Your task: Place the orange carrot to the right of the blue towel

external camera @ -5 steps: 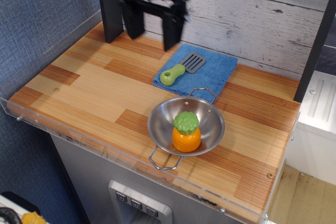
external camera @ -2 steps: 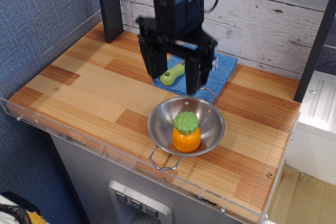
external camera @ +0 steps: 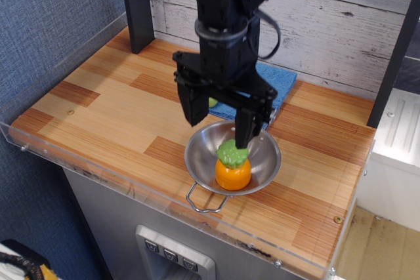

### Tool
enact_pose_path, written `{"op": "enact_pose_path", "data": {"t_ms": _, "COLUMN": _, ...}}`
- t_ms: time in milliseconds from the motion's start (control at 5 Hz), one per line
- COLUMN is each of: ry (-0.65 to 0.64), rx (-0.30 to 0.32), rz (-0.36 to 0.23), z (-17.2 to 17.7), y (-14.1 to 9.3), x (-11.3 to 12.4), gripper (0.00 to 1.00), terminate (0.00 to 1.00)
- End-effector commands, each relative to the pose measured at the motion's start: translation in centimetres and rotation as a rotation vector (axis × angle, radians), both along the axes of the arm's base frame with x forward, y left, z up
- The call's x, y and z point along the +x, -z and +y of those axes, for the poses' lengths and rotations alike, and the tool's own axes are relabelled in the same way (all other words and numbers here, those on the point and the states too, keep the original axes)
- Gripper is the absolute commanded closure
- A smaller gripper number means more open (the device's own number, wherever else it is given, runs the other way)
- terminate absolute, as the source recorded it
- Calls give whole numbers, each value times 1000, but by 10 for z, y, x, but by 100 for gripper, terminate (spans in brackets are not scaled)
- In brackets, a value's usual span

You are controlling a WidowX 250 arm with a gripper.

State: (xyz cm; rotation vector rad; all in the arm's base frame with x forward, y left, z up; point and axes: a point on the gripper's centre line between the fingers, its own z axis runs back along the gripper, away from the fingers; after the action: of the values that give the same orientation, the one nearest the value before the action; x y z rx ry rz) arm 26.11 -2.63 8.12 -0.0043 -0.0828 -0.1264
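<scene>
The orange carrot (external camera: 233, 172), with its light-green leafy cap, stands upright inside the steel bowl (external camera: 262, 168) near the table's front edge. My black gripper (external camera: 218, 122) is open and empty, hanging just above the bowl's back-left rim. Its right finger (external camera: 245, 126) reaches down to the carrot's green cap; its left finger (external camera: 190, 104) stands left of the bowl. The blue towel (external camera: 281, 82) lies flat behind the bowl, mostly hidden by the arm. Only a bit of the green spatula handle (external camera: 211, 102) on it shows.
A clear acrylic rim (external camera: 98, 175) runs along the table's front and left edges. A black post (external camera: 136, 4) stands at the back left and a white plank wall (external camera: 328, 24) behind. Bare wood (external camera: 328, 122) lies right of the towel.
My gripper has come forward and down from the back of the table, over the towel, to the bowl's rim. It stays open. The carrot and bowl have not moved.
</scene>
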Motion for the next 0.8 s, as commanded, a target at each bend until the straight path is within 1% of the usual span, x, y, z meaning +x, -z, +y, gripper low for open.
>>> {"op": "enact_pose_path", "data": {"t_ms": 0, "ry": 1, "rx": 2, "rz": -16, "z": -5, "y": 11, "x": 5, "gripper": 0, "terminate": 0}}
{"op": "enact_pose_path", "data": {"t_ms": 200, "ry": -3, "rx": -31, "rz": 4, "z": -5, "y": 21, "x": 6, "gripper": 0, "terminate": 0}}
{"op": "enact_pose_path", "data": {"t_ms": 600, "ry": -11, "rx": -44, "rz": 31, "z": -6, "y": 30, "x": 5, "gripper": 0, "terminate": 0}}
